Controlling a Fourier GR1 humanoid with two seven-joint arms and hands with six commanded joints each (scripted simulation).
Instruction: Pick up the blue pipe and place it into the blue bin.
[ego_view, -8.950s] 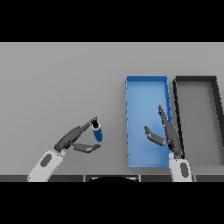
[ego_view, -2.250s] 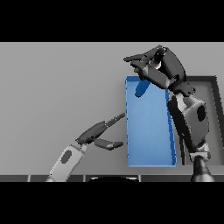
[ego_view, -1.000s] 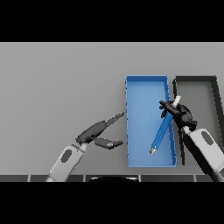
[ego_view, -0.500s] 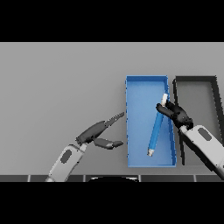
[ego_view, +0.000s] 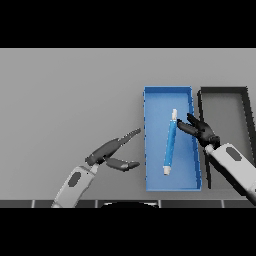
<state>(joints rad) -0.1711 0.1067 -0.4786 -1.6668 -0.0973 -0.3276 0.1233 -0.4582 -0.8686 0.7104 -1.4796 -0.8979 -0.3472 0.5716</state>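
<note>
The blue pipe (ego_view: 170, 144), slim with pale ends, lies lengthwise inside the blue bin (ego_view: 148, 150), nearly upright in the view. My right hand (ego_view: 201, 131) hovers at the bin's right rim beside the pipe's upper end, fingers spread and open, holding nothing. My left hand (ego_view: 111, 151) rests open over the table just left of the bin, fingers pointing toward its left wall.
A black bin (ego_view: 246, 107) stands directly right of the blue one, its walls side by side. Grey tabletop (ego_view: 70, 95) stretches to the left and behind.
The pipe has left my right hand and settled flat in the blue bin. My right hand has opened at the bin's right rim. The left hand has stayed put.
</note>
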